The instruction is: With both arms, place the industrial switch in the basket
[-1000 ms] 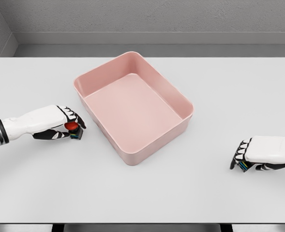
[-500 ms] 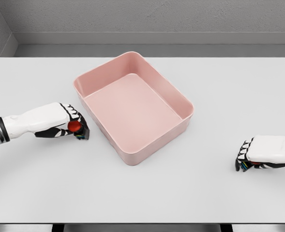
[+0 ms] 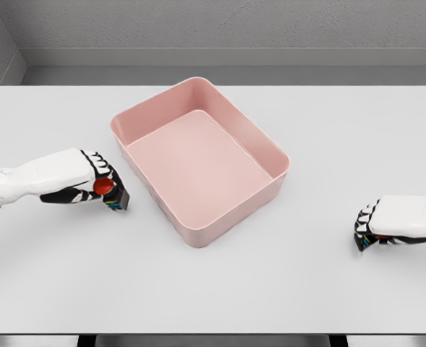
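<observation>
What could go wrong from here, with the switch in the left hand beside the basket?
1. The left hand holds the small dark red-buttoned industrial switch only at its fingertips; it may slip.
2. The pink plastic basket wall is close; the switch could clip the rim.
3. The right hand rests far away, so it gives no support.

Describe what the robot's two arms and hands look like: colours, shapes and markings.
Both arms have smooth, rounded white shells. The left hand and right hand have black fingers with white segments. The left arm shows a dark grey band near the picture's edge.
</observation>
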